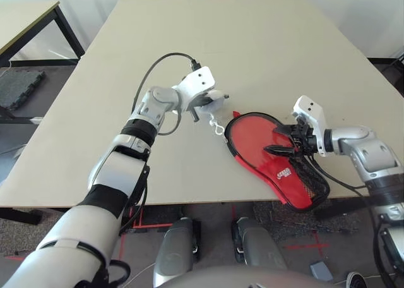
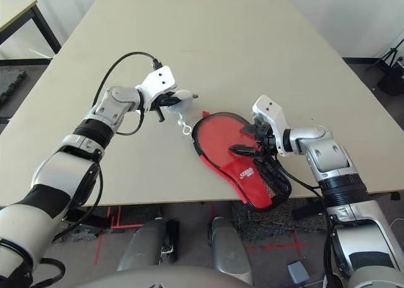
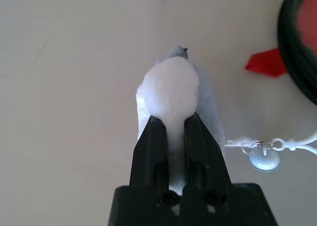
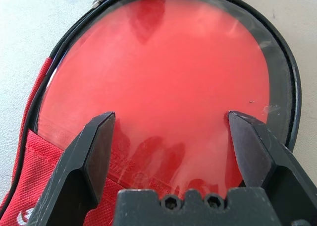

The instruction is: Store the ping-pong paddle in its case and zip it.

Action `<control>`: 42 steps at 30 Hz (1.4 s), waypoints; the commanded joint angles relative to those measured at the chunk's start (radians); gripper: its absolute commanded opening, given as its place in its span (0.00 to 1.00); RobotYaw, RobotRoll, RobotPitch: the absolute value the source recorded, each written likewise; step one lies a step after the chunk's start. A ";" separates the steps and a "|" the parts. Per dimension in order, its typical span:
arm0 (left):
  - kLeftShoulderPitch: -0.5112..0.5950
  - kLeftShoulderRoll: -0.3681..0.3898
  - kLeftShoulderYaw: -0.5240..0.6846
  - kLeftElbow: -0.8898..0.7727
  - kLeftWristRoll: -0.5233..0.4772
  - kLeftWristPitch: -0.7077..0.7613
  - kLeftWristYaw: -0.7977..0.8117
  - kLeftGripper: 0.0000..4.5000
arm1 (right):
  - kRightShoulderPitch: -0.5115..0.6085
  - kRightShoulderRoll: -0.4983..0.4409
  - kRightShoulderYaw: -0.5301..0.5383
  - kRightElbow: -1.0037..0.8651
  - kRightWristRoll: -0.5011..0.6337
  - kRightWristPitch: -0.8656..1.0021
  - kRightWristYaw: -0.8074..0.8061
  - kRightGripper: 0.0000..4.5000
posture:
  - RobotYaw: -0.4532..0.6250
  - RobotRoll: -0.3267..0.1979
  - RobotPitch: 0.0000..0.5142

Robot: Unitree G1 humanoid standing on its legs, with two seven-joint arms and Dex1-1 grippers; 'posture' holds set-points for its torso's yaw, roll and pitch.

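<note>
The case (image 1: 287,188) lies on the worktop (image 1: 183,42), right of centre in the lower half of the frame, its round end toward the upper left and its narrower end at the near edge. Through its clear window shows the round red face of the ping-pong paddle (image 4: 163,77), inside the case. A white logo (image 1: 283,174) and a black mesh pocket (image 1: 314,182) mark the narrow part. The right gripper (image 4: 171,115) is over the case with its jaws spread wide, one on each side of a stretch of the window; whether they touch it I cannot tell. Near the middle of the frame, the left gripper (image 3: 170,119) has its jaws pinching the white fluffy pom-pom (image 3: 171,87), just beside the case. A pale cord (image 1: 219,129) runs from the pom-pom to the case's rim, near a small red tab (image 3: 267,62). Another table (image 1: 22,13) stands at the upper left.
</note>
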 commanded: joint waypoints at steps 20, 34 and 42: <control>-0.198 -0.202 -0.007 0.206 0.146 -0.150 0.426 0.03 | 0.157 0.054 0.033 -0.066 0.024 0.119 -0.058 1.00 | 0.35 0.62 0.30; -0.255 -0.336 -0.035 0.221 0.209 -0.206 0.556 0.03 | 0.201 0.064 0.020 -0.138 0.060 0.163 -0.101 1.00 | 0.31 0.62 0.33; -0.175 -0.377 -0.077 0.218 0.228 -0.286 0.389 0.03 | 0.197 0.064 0.019 -0.133 0.064 0.158 -0.105 1.00 | 0.31 0.62 0.32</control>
